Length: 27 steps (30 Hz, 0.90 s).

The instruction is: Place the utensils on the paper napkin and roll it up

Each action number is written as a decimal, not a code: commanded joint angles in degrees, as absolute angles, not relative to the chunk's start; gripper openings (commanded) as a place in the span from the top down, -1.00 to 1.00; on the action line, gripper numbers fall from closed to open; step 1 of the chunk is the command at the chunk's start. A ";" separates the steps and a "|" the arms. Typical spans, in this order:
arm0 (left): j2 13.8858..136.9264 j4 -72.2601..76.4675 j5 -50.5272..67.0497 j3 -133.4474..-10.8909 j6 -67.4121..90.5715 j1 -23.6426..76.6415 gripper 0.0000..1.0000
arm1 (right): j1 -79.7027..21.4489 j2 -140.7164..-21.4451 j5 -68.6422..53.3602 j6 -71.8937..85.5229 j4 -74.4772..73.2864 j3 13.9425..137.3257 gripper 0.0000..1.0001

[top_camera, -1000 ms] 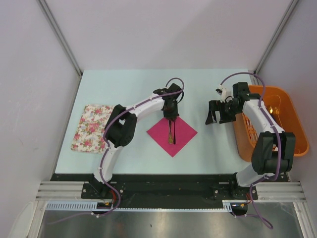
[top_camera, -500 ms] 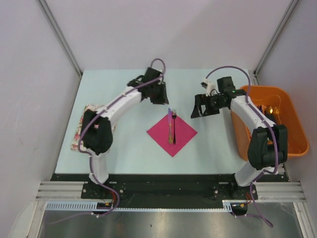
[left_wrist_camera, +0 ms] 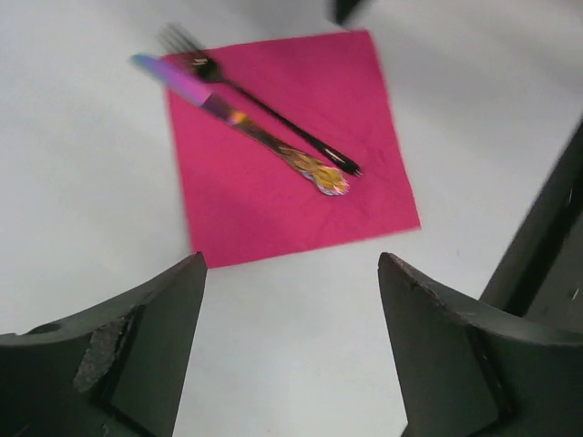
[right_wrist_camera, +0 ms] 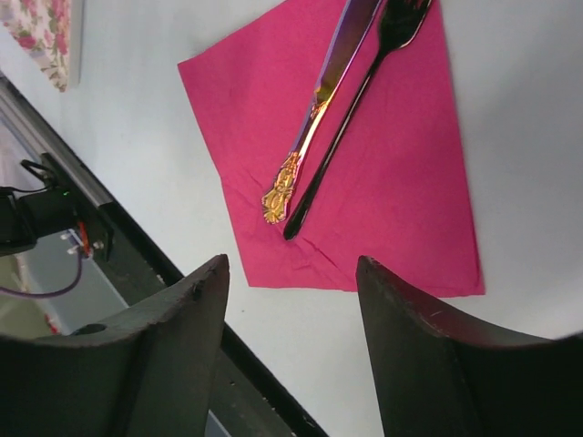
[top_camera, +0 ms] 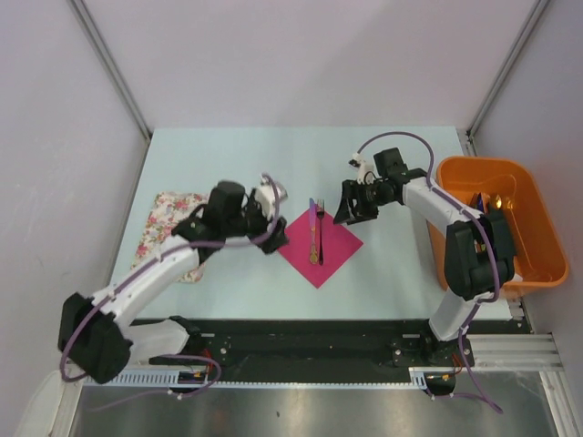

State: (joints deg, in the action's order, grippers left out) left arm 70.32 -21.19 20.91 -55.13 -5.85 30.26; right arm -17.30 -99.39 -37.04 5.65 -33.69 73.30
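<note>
A black fork (left_wrist_camera: 264, 105) and a purple-and-gold knife (left_wrist_camera: 239, 121) lie side by side on the pink napkin (top_camera: 332, 246) at mid-table (top_camera: 228, 155), tips poking past its edge, as the left gripper (left_wrist_camera: 291, 273) and right gripper (right_wrist_camera: 291, 269) flank it, jaws spread, holding nothing.

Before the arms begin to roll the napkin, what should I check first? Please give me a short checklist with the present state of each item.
1. Fork and knife lie on the paper napkin: ok.
2. Both wholly inside the sheet: not ok, the tines and the blade tip overhang one edge.
3. Napkin flat, not yet rolled: ok.
4. Left gripper open and empty: ok.
5. Right gripper open and empty: ok.
6. Any utensil left in the orange tub: cannot tell.
</note>
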 commanded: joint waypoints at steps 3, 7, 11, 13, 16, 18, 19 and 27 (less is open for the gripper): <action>60.03 -7.21 26.28 -37.27 -36.71 43.03 -0.61 | -17.49 -99.23 -41.31 8.18 -31.82 69.18 -0.12; 64.76 -6.17 21.63 -35.69 -44.29 50.26 -0.44 | -17.58 -98.44 -41.66 7.56 -32.78 68.12 -0.08; 71.70 -0.80 17.07 -35.59 -46.84 53.43 -0.30 | -17.40 -97.74 -41.05 6.68 -33.57 67.59 -0.07; 76.10 -0.26 15.56 -35.95 -48.68 55.36 -0.21 | -17.31 -97.65 -41.13 6.33 -34.01 67.67 -0.07; 78.92 4.56 14.15 -34.63 -51.50 57.48 -0.15 | -16.61 -97.21 -40.96 5.98 -34.80 67.85 -0.07; 80.50 5.62 14.41 -34.19 -52.91 58.35 -0.11 | -15.48 -97.03 -41.13 5.98 -35.16 67.68 -0.07; 81.12 6.15 14.50 -34.28 -53.78 58.62 -0.10 | -15.03 -96.86 -41.31 5.98 -35.24 67.50 -0.07; 87.53 12.65 11.87 -33.92 -55.11 61.96 0.06 | -11.43 -96.07 -42.36 6.24 -36.03 67.24 -0.09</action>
State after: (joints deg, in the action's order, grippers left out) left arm 85.19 7.25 12.97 -34.28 -52.31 60.49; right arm -12.75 -98.94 -40.93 6.85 -35.38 67.40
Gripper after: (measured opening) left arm 0.494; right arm 0.545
